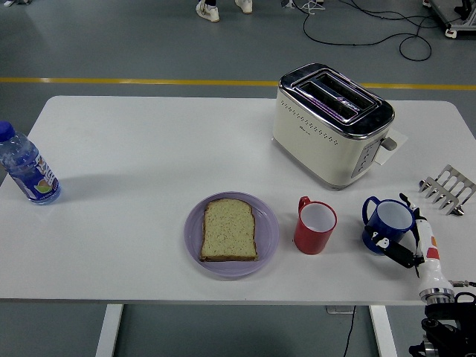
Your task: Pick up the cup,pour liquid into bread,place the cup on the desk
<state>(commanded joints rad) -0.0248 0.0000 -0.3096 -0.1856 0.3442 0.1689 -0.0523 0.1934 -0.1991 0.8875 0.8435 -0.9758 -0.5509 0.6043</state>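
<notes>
A blue cup (390, 219) stands near the table's right front edge, with its handle to the left. My right hand (403, 244) comes in from the lower right corner. Its black fingers (399, 253) curl around the cup's near side and the white body of the hand lies to the cup's right. A red cup (315, 225) stands upright just left of the blue one. A slice of bread (230, 229) lies on a lilac plate (195, 223) to the left of the red cup. The left hand is out of view.
A cream toaster (331, 123) stands behind the cups. A metal toast rack (448, 190) sits at the right edge. A water bottle (28, 167) stands at the far left. A person's shoes (208, 9) show on the floor beyond the table.
</notes>
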